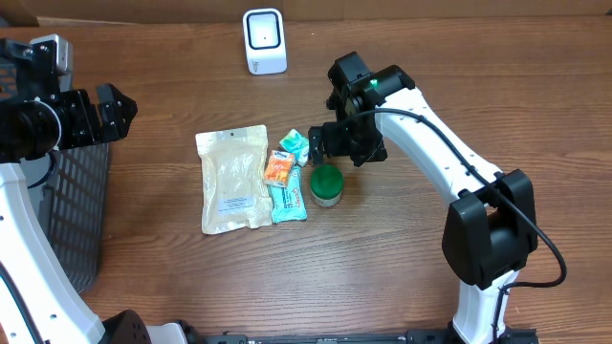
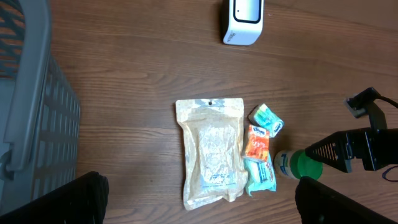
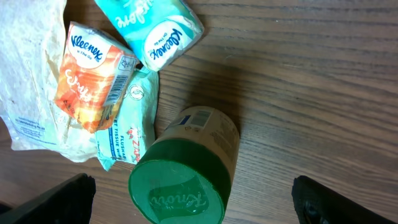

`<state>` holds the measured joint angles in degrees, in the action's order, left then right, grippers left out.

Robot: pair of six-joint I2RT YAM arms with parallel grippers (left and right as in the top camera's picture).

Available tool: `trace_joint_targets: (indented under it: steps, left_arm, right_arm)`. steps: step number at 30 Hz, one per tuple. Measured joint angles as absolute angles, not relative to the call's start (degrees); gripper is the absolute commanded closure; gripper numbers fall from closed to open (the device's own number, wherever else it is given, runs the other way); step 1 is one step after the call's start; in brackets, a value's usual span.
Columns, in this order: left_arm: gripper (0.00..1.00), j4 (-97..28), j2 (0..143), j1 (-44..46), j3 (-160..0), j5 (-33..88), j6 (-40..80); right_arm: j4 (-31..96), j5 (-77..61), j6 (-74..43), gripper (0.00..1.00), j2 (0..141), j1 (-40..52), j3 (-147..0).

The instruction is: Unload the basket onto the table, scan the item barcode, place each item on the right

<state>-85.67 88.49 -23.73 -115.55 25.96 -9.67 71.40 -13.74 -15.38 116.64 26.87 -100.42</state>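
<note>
Hovering just over the upright green-lidded jar (image 1: 327, 184), the right gripper (image 1: 335, 143), fingers (image 3: 56, 202) wide and empty, sits far nearer than the left gripper (image 1: 124, 113).

Soft, even light falling from above, desk (image 1: 191, 287) glowing warm without glare, faint shadows lying beside the jar (image 3: 186, 168), overhead looking sharp, wrist views' lower corners blurring dark.

Desk (image 1: 191, 287) is brown wood-grain, fills pretty much every view. Light's soft and even, just faint shadows. Dark mesh basket (image 2: 37, 93) sits left of the left fingers (image 2: 87, 199). Tan strip (image 1: 430, 6) past the far edge, can't tell what.
</note>
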Motion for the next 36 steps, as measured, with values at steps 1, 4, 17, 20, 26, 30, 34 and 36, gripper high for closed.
trace_joint_targets:
  steps: [1, 4, 17, 20, 26, 30, 34, 36]
  left_arm:
    - [0.01, -85.67, 88.49, -23.73, -115.55, 25.98, -9.67]
    - [0.00, -85.67, 88.49, -23.73, -115.55, 25.98, -9.67]
    - [0.00, -85.67, 88.49, -23.73, -115.55, 25.96, -9.67]
    - [0.00, -85.67, 88.49, -23.73, -115.55, 25.98, -9.67]
    - [0.01, -85.67, 88.49, -23.73, -115.55, 25.98, -9.67]
    - [0.00, -85.67, 88.49, -23.73, -115.55, 25.98, -9.67]
    - [0.00, -85.67, 88.49, -23.73, -115.55, 25.98, -9.67]
    - [0.00, -85.67, 88.49, -23.73, -115.55, 25.96, -9.67]
  right_arm:
    - [71.37, -13.76, -16.14, 0.00, 116.64, 26.89, -100.42]
    - [71.11, -13.39, -19.57, 0.00, 116.64, 26.76, -100.42]
    - [68.84, -9.19, -35.29, 0.04, 114.85, 26.09, -100.42]
    - [67.48, -8.58, -37.58, 0.06, 114.78, 27.64, -100.09]
    - [67.70, -5.54, -45.78, 0.16, 115.09, 32.21, -97.08]
    - [68.25, -3.51, -49.78, 0.29, 115.61, 34.13, -95.48]
    - [68.55, -2.55, -51.29, 0.37, 115.79, 34.37, -93.91]
    - [68.49, -2.28, -51.57, 0.42, 115.79, 34.50, -93.51]
